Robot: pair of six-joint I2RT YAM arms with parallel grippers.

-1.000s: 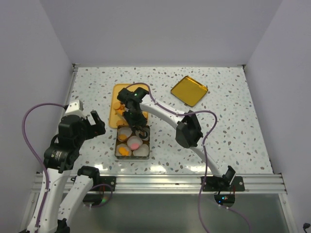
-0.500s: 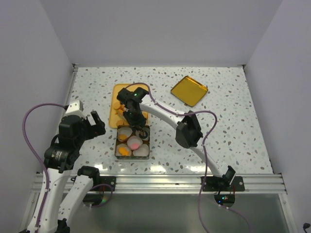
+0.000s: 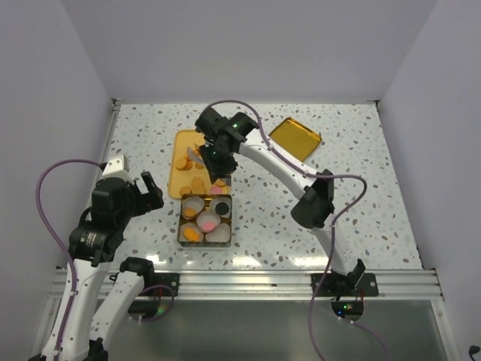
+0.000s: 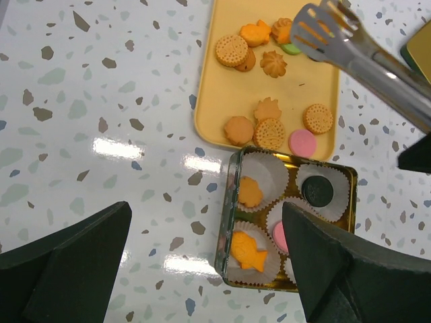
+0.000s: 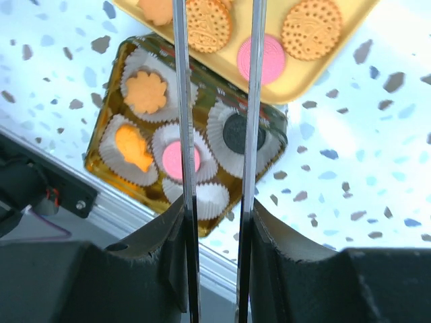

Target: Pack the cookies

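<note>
Cookies lie loose on a yellow tray: orange and tan ones, a pink one and a green one. A gold tin of white paper cups holds two orange cookies, a pink one and a black one. My right gripper hangs over the tray, shut on a pair of metal tongs. The tongs' blades stand apart with nothing between them where they show; their tips run out of the right wrist view. My left gripper hovers open near the tin's left side, holding nothing.
A gold lid lies at the back right of the speckled table. The tin sits just in front of the tray, near the table's front rail. White walls close in the left, right and back.
The right arm has swung the tongs from the tin's back right cup up and back over the yellow tray. A black cookie now shows in that cup. The left arm has stayed still.
</note>
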